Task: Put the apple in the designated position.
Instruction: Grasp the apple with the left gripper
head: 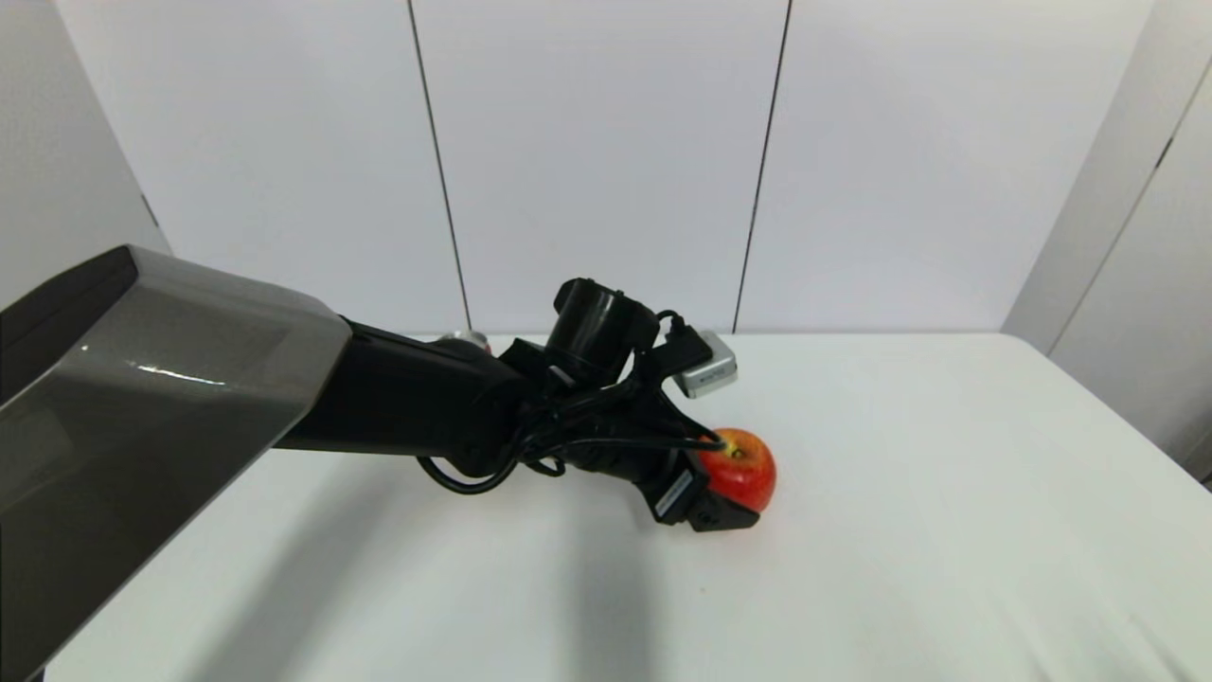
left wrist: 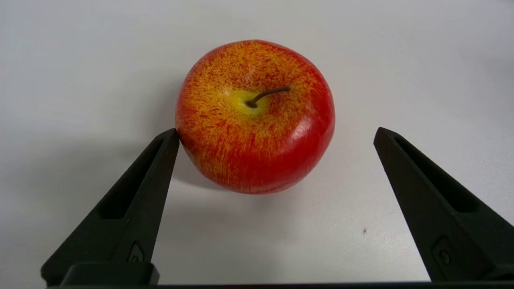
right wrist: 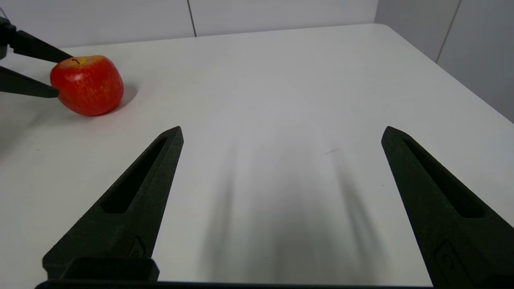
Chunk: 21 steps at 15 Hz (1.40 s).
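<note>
Apple [left wrist: 255, 116] upright, left hand [left wrist: 275, 134] spread around it.

Apple [left wrist: 255, 120]: red skin streaked yellow-orange, yellow patch round a brown stem. Left gripper [left wrist: 275, 132] fingers [left wrist: 132, 208]: black. Table [head: 947, 493]: plain white.

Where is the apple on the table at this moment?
In the head view the apple sits upright on the white table near its middle, right at the open left gripper; one fingertip looks to touch it.
</note>
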### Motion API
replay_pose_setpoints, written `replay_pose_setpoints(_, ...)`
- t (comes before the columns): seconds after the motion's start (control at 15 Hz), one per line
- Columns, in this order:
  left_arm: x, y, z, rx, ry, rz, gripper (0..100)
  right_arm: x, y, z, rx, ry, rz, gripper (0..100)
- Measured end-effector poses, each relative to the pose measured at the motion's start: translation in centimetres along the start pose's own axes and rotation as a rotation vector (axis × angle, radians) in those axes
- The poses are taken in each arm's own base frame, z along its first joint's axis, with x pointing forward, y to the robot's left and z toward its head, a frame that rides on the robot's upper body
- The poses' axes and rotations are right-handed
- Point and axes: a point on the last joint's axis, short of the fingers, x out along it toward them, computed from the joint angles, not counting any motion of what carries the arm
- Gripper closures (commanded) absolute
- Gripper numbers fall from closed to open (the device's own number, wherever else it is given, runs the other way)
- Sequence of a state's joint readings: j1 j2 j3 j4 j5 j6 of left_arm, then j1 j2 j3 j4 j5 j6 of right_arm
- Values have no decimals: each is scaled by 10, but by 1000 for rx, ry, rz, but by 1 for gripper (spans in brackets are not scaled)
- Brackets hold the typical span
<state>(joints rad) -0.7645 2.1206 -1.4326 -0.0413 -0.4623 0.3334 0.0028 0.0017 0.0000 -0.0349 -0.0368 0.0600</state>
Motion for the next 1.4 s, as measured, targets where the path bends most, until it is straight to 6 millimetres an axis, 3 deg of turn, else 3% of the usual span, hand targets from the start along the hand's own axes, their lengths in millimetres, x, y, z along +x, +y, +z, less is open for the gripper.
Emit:
replay_pose_setpoints(1.0,32,4,-5,2,18,-17,0,0,0,0,-1,0,0,0)
replay_pose_setpoints(1.07,33,5,-5,3,19,-3,100,0,0,0,0,0,0,0)
replay_pose_setpoints(1.4,38,9,-4,3,21,24,100,0,0,0,0,0,0,0)
